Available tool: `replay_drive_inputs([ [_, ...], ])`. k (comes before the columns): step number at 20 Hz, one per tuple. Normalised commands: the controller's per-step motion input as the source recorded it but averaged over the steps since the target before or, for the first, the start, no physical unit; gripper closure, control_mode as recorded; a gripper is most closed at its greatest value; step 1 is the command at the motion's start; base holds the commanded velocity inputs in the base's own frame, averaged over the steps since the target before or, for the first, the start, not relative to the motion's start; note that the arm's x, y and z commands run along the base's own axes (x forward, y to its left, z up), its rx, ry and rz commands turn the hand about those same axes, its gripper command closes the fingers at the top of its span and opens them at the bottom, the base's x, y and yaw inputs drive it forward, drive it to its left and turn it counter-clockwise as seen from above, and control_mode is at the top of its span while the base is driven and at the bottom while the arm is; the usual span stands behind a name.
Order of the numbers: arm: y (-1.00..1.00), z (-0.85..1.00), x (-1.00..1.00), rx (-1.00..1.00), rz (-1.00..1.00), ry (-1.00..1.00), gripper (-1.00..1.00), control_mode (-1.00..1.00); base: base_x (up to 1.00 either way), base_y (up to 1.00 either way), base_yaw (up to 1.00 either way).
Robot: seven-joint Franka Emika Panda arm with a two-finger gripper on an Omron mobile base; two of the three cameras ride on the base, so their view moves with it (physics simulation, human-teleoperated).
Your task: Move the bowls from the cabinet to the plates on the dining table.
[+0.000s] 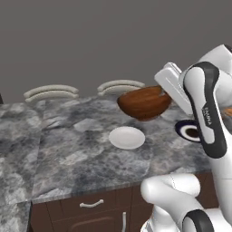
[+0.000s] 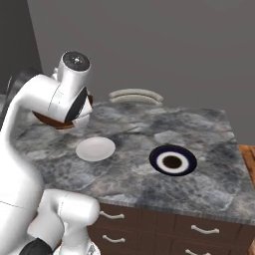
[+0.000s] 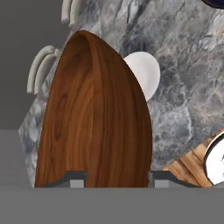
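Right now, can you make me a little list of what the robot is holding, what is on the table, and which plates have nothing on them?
holding: the gripper is shut on a brown wooden bowl
bowl position: up in the air, above the table, not set down
white plate: on the table, nothing on it
dark blue plate: on the table, nothing on it
bowl compared with white plate: bowl is beyond it, apart from it

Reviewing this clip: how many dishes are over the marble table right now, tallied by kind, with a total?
Wooden bowl: 1, held in the tool above the table
White plate: 1
Navy plate with white ring: 1
Total: 3
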Motion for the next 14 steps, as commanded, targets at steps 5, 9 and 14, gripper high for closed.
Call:
replay_drive_inputs([
  [5, -0.01, -0.72, 0.53, -0.09, 0.18, -0.01, 1.0, -1.0, 0.0, 0.0, 0.0],
  [9, -0.16, -0.67, 0.81, -0.03, 0.11, 0.0, 1.0, -1.0, 0.0, 0.0, 0.0],
  [14, -0.19, -0.42, 0.71, 0.02, 0.1, 0.03, 1.0, -1.0, 0.0, 0.0, 0.0],
])
